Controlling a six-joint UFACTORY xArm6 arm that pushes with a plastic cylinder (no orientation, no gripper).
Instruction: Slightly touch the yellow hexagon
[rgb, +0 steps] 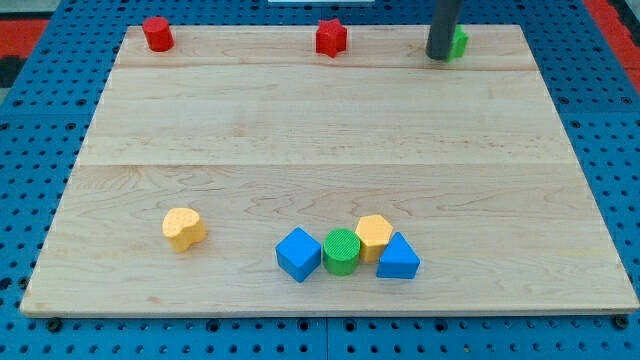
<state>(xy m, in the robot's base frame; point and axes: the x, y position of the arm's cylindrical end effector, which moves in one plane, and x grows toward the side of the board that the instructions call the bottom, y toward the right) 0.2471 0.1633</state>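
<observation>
The yellow hexagon (374, 235) sits near the view's bottom, right of centre. It touches a green cylinder (341, 250) on its left and a blue triangular block (398, 258) at its lower right. A blue cube (298, 254) stands left of the cylinder. My tip (438, 57) rests at the view's top right, far from the hexagon. It stands right against a green block (458, 42), which the rod partly hides.
A second yellow block (183, 228), heart-like, lies alone at the bottom left. A red block (157, 33) stands at the top left corner and a red star-like block (331, 38) at the top centre. The wooden board's edge (330, 312) runs along the bottom.
</observation>
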